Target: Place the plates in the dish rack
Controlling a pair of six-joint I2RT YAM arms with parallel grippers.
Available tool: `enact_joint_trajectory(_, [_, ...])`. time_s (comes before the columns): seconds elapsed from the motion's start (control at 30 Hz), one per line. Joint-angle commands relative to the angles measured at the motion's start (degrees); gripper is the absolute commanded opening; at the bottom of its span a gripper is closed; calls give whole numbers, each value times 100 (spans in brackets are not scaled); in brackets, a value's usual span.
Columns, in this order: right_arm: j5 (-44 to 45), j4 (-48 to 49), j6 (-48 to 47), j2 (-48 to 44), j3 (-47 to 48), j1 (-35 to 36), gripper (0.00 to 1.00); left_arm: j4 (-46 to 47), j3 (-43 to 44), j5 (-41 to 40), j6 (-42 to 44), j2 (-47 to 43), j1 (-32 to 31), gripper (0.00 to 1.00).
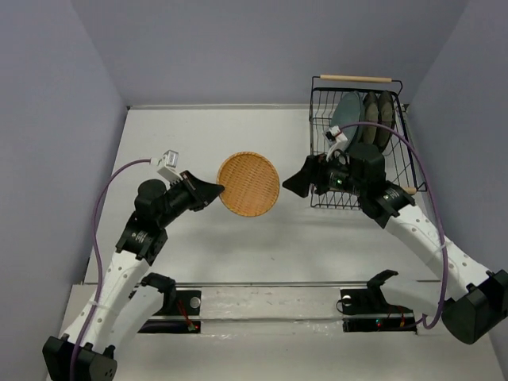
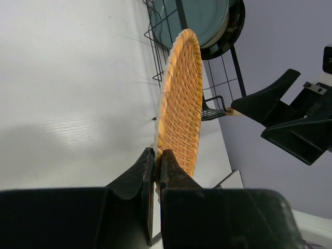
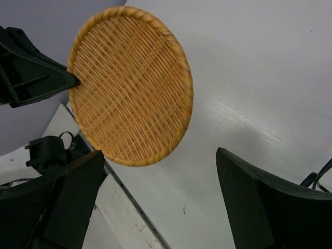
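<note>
**Nearly there: woven plate offered for handover**

The left end effector (image 2: pixel 155 153) was pinched shut on the rim of the orange-tan woven plate (image 1: pixel 248 184), holding it tilted up over the tabletop (image 1: pixel 182 135), left of the dish rack (image 1: pixel 357 78). The right end effector (image 1: pixel 292 182) gaped wide and empty between plate and rack. A teal plate (image 1: pixel 347 111) stood inside the rack with others. This looked like a handover; next, the right jaws would need to close on the free rim.
</note>
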Motion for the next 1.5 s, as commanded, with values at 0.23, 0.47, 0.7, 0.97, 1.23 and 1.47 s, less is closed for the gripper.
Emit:
enact_joint_trajectory(0.23, [-390, 333, 280, 490, 52, 177, 94, 2075, -104, 1567, -815, -24, -20, 6])
enact_joint_trajectory(0.47, [-1057, 1411, 675, 491, -185, 177, 50, 2172, 46, 1893, -763, 151, -107, 6])
enact_joint_trajectory(0.7, [100, 988, 642, 43, 77, 177, 7, 939, 509, 1569, 307, 397, -125, 83])
enact_joint_trajectory(0.97, [3805, -773, -633, 453, 2342, -164, 7, -886, 855, -390, 2023, -146, -134, 99])
enact_joint_trajectory(1.23, [5726, -1003, -1741, 1737, 3602, -649, 7, -895, 151, -990, 2331, -560, -134, 97])
enact_joint_trajectory(1.47, [6272, -1091, -2057, 2783, 4130, -834, 7, -895, 178, -867, 2410, -516, -125, 98])
